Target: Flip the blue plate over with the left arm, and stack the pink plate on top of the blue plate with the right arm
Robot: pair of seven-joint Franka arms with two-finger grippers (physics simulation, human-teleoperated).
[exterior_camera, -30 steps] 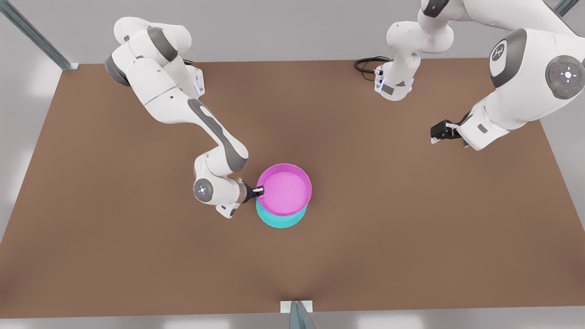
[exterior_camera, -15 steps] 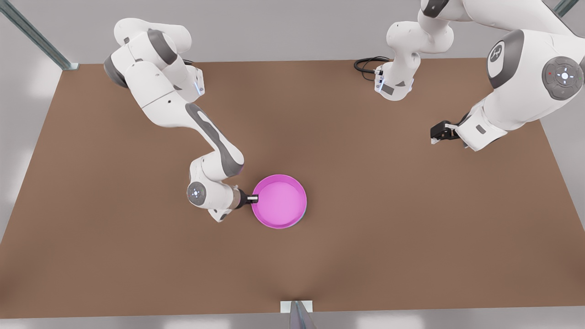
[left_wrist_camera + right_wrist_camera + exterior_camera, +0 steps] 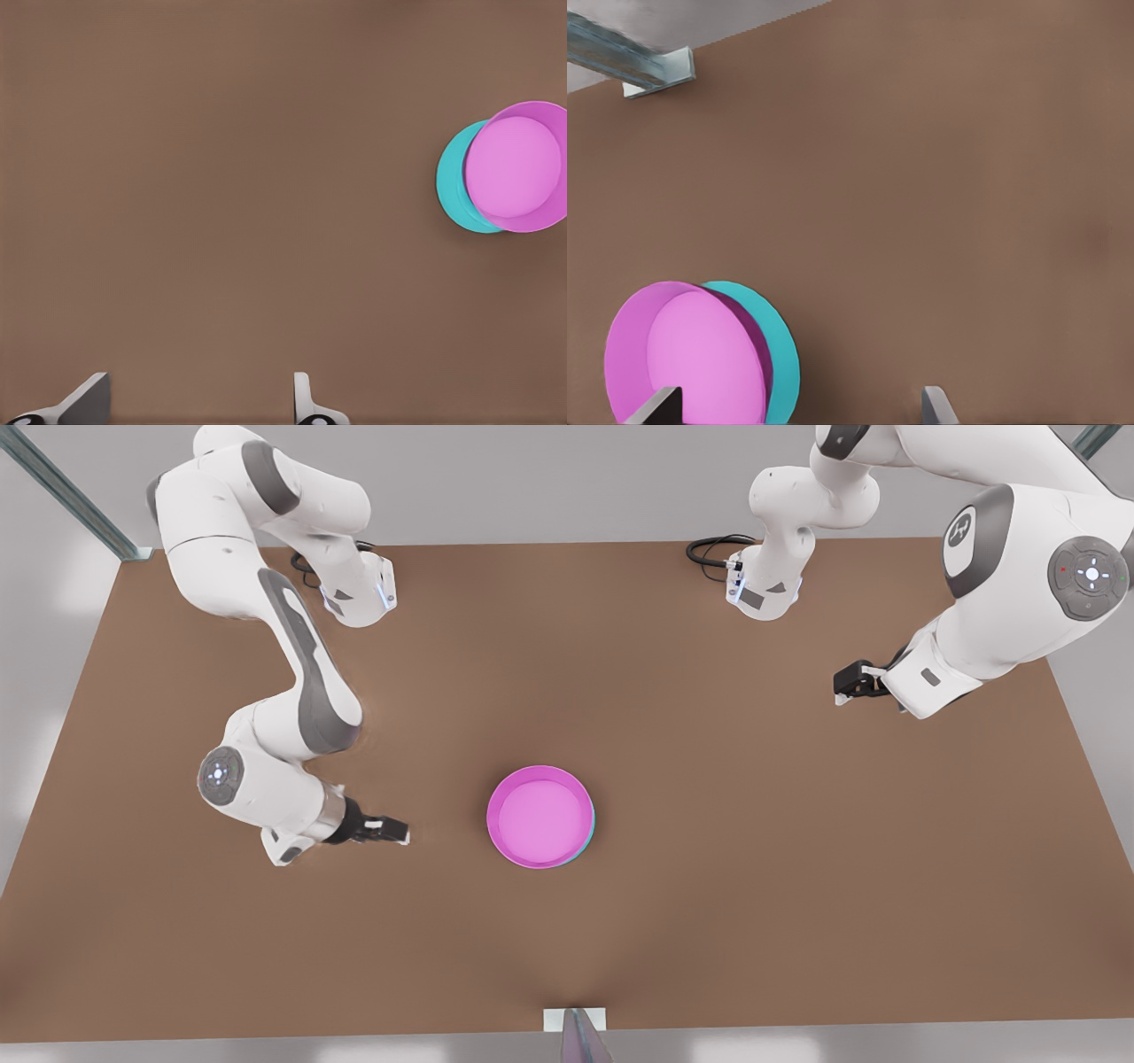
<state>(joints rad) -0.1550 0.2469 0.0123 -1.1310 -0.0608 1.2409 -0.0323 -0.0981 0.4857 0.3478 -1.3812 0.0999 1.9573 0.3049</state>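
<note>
Going across the front view from its left, I see the right gripper [image 3: 403, 834] first. It is raised well above the table [image 3: 709, 912], apart from the pink plate [image 3: 539, 815] on that plate's left. Its jaws are spread wide with nothing between them and point down at bare table. The pink plate sits rim up on the blue plate [image 3: 591, 828], and all I can see of the blue one there is a thin turquoise sliver along the pink plate's right edge. In the right wrist view the blue plate [image 3: 780, 354] shows as a crescent behind the pink one [image 3: 691, 354].

The left gripper [image 3: 842, 689] waits well away from the pink plate, up and to its right, jaws also released and empty.

The stack looks finished to me. If it needs a nudge, the right arm is clearly the nearer one, and a round plate has no long axis to line up on.
</note>
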